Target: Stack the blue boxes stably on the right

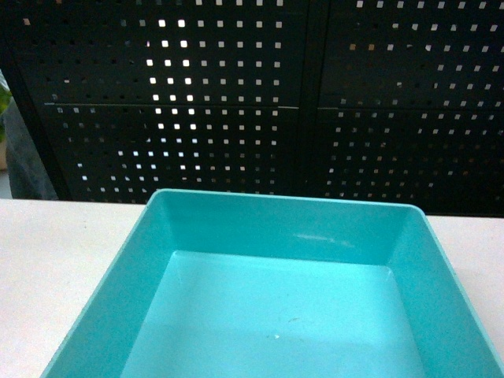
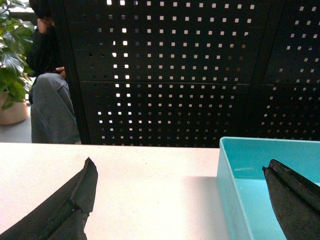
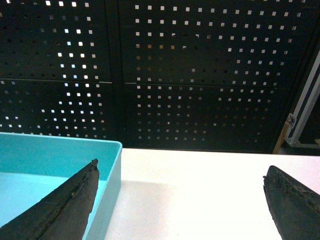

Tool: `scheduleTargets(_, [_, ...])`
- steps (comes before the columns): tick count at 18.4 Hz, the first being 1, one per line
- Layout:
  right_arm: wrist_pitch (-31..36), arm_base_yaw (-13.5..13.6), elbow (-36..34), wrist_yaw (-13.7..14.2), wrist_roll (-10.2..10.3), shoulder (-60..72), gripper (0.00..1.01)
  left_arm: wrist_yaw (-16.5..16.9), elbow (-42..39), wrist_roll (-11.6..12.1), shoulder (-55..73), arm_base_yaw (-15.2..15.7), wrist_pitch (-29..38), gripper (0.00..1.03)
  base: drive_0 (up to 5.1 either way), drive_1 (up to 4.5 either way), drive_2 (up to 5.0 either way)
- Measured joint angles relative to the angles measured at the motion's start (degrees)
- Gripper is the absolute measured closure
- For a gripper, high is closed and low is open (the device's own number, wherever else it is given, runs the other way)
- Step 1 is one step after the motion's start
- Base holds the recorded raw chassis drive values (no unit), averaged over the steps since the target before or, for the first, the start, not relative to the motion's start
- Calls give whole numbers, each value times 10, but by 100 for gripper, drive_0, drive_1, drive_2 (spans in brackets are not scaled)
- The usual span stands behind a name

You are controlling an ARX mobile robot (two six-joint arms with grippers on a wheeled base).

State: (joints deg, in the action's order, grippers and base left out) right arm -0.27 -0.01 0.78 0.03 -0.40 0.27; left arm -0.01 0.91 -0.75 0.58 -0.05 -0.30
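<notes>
One blue box point(image 1: 276, 228), a light turquoise shallow tub, sits empty on the white table point(image 1: 63, 244) and fills the lower middle of the head view. Neither gripper shows in the head view. My left gripper point(image 2: 179, 162) is open and held level well above the table, with no finger inside the tub. My right gripper point(image 3: 182, 165) is open and also held level well above the table, with no finger inside the tub.
A black perforated panel point(image 1: 252, 102) stands right behind the table's far edge. Left of it, a seated person point(image 2: 50, 100) and a potted plant point(image 2: 12, 65) are visible. A metal frame point(image 3: 305, 110) stands at the far right.
</notes>
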Motion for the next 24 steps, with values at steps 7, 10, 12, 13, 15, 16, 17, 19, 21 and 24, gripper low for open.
scheduleTargets(7, [40,1,0,-27,5,14,3,23,0,-5,5,-3,-29,5,0,0,0])
scheduleTargets(10, [220,8,5,-59,8,196,3,104,13,-8,179,78,135,5,0,0,0])
scheduleTargets(12, [295,9,37,-61,6,301,3,142,61,-9,300,81,223,5,0,0,0])
scheduleTargets(13, [338,19,76,-60,2,375,3,165,118,-12,384,73,260,5,0,0,0])
scheduleTargets(15, [368,40,137,-61,-21,492,3,168,205,-12,505,48,241,5,0,0,0])
scheduleTargets(16, [358,49,161,-61,-31,535,3,170,235,-11,550,34,221,5,0,0,0])
scheduleTargets(17, [359,58,197,-63,-39,605,3,155,281,0,614,6,184,5,0,0,0])
scheduleTargets(19, [337,73,248,-64,-51,674,3,124,342,23,681,-28,154,5,0,0,0])
scheduleTargets(21, [310,92,300,-60,-63,742,3,112,394,32,735,-54,123,5,0,0,0])
scheduleTargets(24, [289,101,330,-46,-74,821,3,58,418,40,809,-89,92,5,0,0,0])
